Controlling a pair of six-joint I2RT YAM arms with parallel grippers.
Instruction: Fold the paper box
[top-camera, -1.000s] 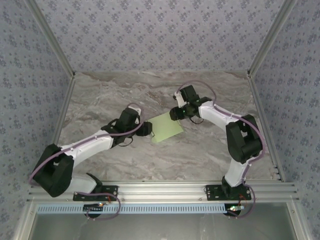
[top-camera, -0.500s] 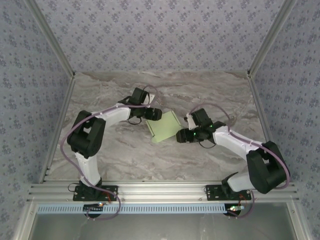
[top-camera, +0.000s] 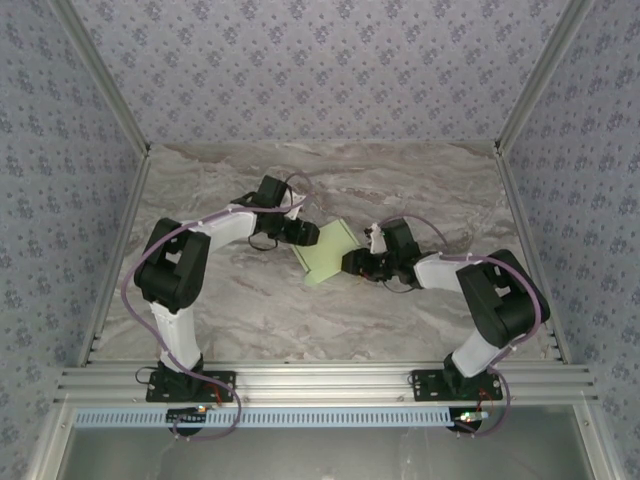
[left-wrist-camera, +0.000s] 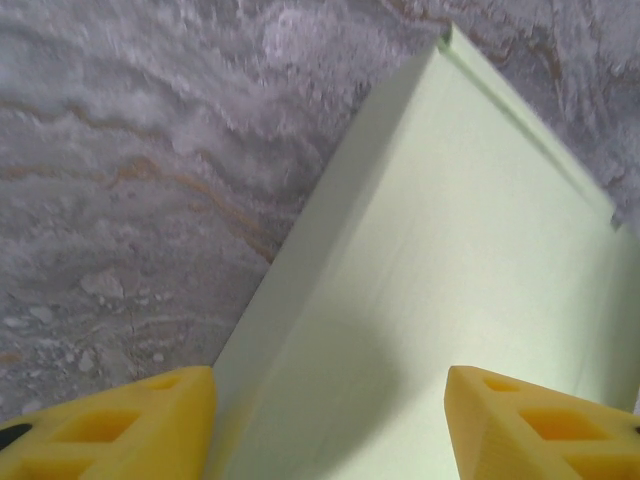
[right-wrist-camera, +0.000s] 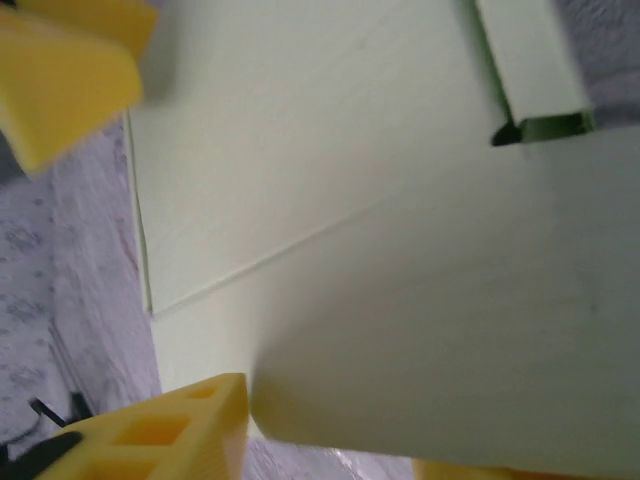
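Centrally, the paper box (top-camera: 328, 252) lies mid-table (top-camera: 230, 300) with a gripper at each of two opposite edges, likely one to steady it and one to work a flap. Left gripper (top-camera: 308, 233): arm doubled at the elbow, forearm reaching right to the far-left edge, fingers (left-wrist-camera: 110, 420) spread wide over the card, clamping nothing. Right gripper (top-camera: 350, 265): forearm low, pointing left at the near-right edge, fingers (right-wrist-camera: 60, 70) apart about a panel; gripping or not, cannot tell.
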